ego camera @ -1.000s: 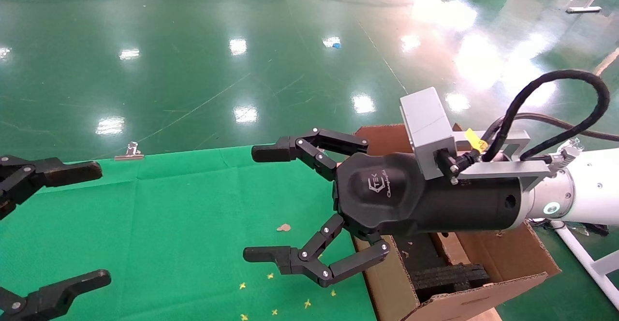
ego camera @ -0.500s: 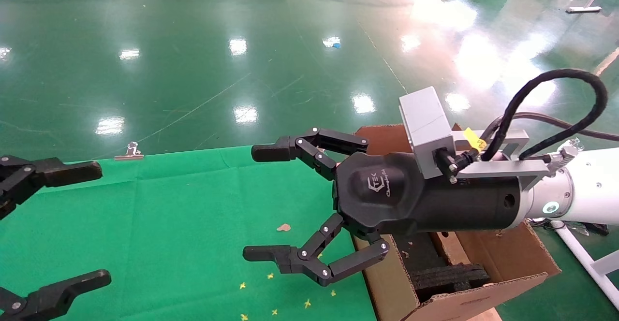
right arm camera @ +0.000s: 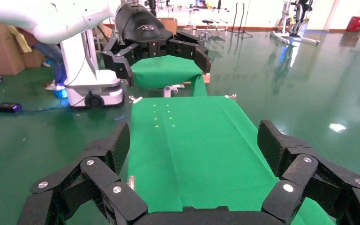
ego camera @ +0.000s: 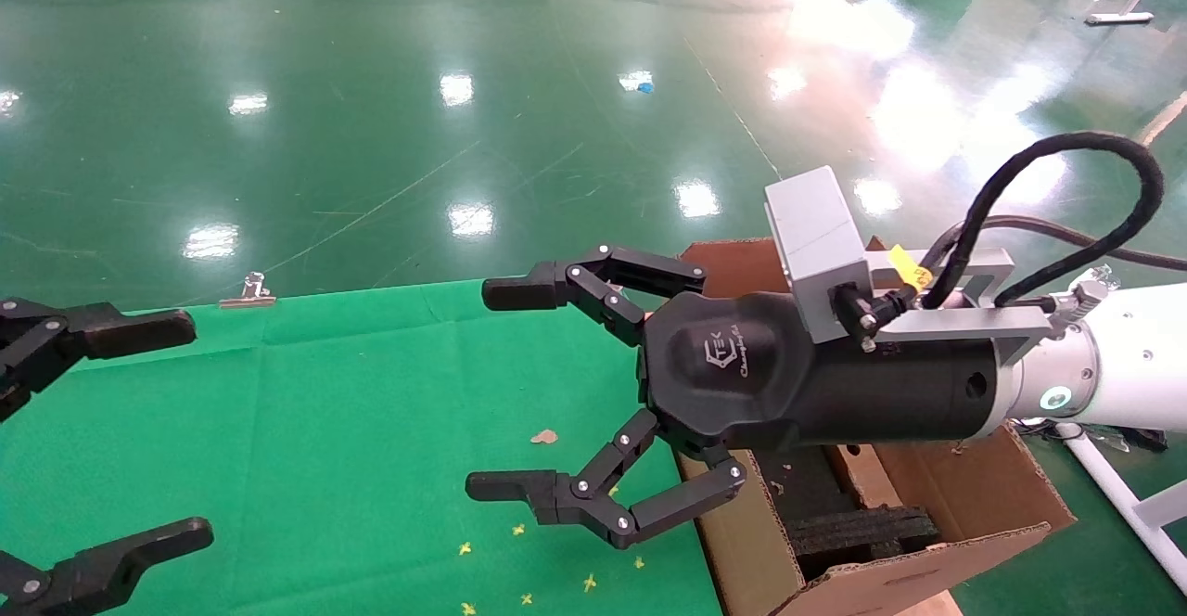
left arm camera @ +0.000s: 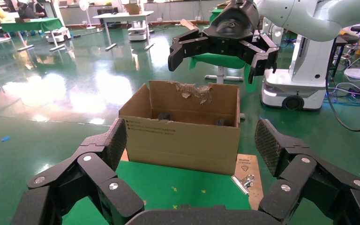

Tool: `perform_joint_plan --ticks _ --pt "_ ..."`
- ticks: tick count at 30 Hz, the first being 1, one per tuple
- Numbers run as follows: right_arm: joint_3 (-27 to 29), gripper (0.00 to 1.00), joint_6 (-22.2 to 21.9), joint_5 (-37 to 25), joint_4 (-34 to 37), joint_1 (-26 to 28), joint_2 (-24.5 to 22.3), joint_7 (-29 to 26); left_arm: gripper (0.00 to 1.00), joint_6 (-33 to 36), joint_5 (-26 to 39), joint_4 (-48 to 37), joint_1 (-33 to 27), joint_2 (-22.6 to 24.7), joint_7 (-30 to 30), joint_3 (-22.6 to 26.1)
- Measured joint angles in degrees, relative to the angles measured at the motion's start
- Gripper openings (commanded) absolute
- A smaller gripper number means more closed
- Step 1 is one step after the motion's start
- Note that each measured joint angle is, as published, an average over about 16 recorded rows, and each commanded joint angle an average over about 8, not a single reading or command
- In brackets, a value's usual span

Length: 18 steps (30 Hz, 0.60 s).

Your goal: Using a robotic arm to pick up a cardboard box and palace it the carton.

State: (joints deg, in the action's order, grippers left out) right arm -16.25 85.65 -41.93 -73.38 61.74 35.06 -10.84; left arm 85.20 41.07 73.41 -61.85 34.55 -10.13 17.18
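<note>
Small brown cardboard box: I see it nowhere. Large brown corrugated carton (ego camera: 927,495) at green cloth (ego camera: 325,430) edge. Right gripper (ego camera: 501,389) spread, empty, unmoved since before; left gripper (ego camera: 139,430) spread too.

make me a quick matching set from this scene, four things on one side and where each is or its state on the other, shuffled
1. large brown corrugated carton
2. right end effector
3. left end effector
4. small silver binder clip

a. far edge of the green cloth
b. open, at the cloth's left side
c. right of the cloth, black foam inside
d. open and empty above the cloth, beside the carton

Pairs: 1-c, 2-d, 3-b, 4-a
</note>
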Motion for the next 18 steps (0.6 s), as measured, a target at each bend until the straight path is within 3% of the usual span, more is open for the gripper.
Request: perform_joint_plan --ticks 18 --pt "-0.03 1.00 0.00 0.00 0.03 0.04 0.00 0.00 1.00 0.00 0.00 0.00 0.00 0.00 0.00 0.00"
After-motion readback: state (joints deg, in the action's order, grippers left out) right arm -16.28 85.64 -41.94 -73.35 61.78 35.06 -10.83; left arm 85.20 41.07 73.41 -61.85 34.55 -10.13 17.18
